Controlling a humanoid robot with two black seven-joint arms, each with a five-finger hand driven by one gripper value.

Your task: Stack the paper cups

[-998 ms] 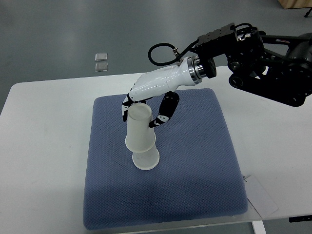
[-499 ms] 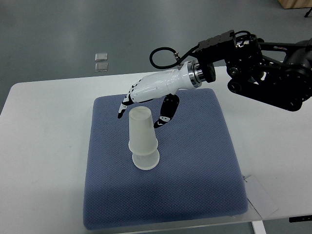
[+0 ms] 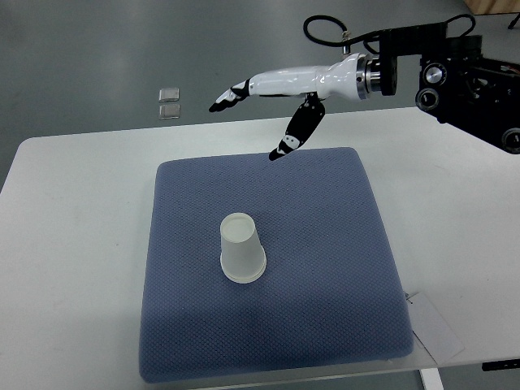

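Note:
White paper cups stand upside down, nested into one stack, near the middle of the blue mat. My right hand hovers high above the mat's far edge, well clear of the stack. Its white fingers with black tips are spread and hold nothing. The black right arm reaches in from the top right. No left arm shows.
The mat lies on a white table. A white card sits near the mat's front right corner. Two small clear squares lie on the grey floor beyond the table.
The right hand let go of the upper cup, which dropped fully onto the lower one. The hand then rose and drew back toward the far right.

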